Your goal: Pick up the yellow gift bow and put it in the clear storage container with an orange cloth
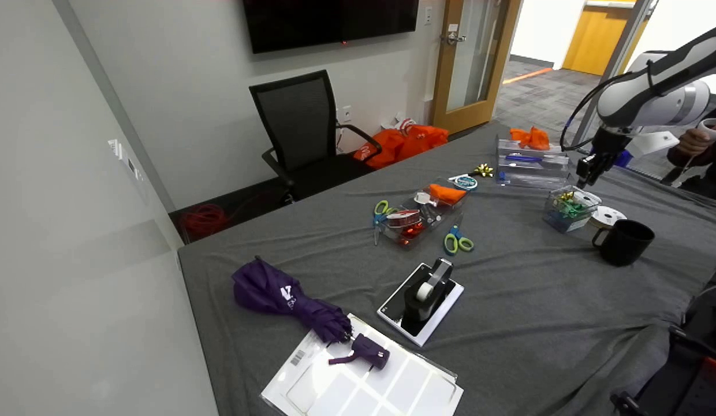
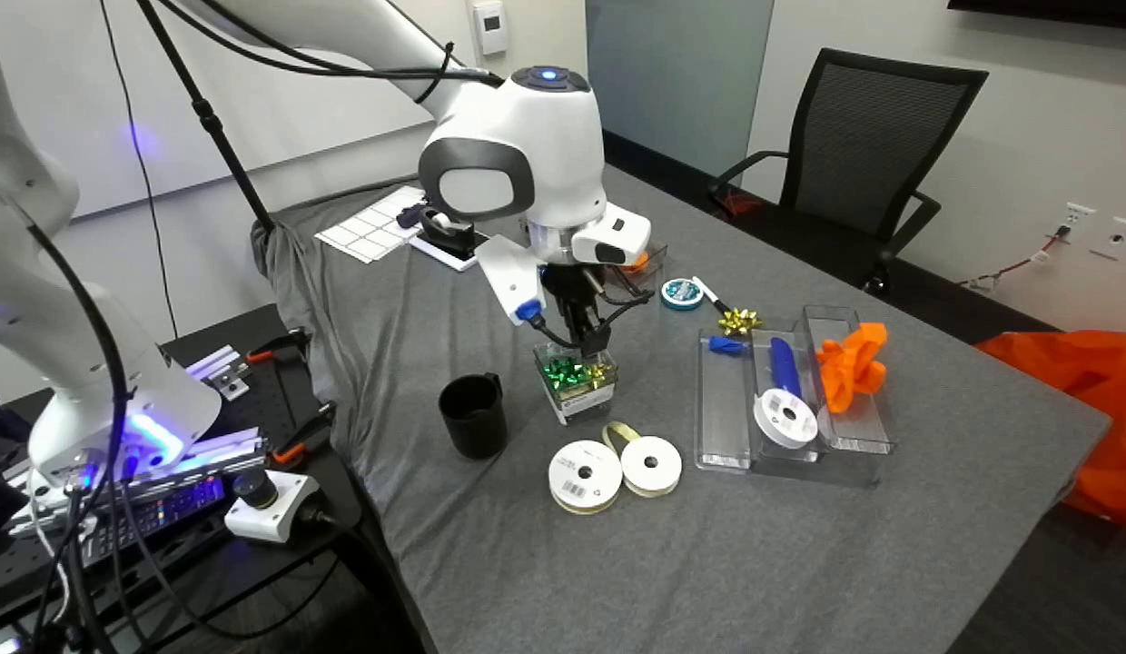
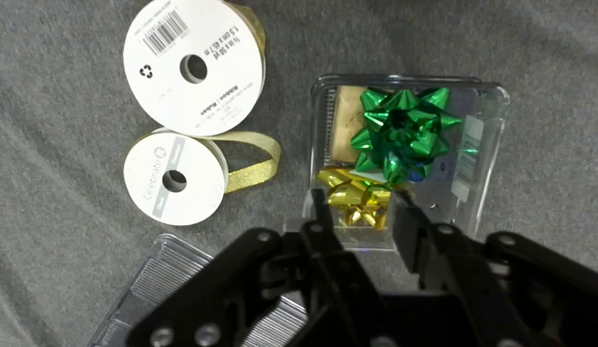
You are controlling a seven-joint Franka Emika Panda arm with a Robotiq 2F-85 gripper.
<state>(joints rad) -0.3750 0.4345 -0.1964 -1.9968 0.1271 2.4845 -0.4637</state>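
Observation:
A yellow-gold gift bow lies beside a green bow in a small clear box. The gold bow also shows in both exterior views. My gripper is open over this box, its fingertips appearing on either side of the gold bow in the wrist view. I cannot tell how deep the tips are. A second gold bow lies on the table behind the clear storage container. An orange cloth sits in that container's end compartment; the container's edge shows in the wrist view.
Two white ribbon spools and a black mug stand near the small box. A blue ribbon roll lies by the second bow. Another clear tray holds an orange cloth, near scissors and a tape dispenser.

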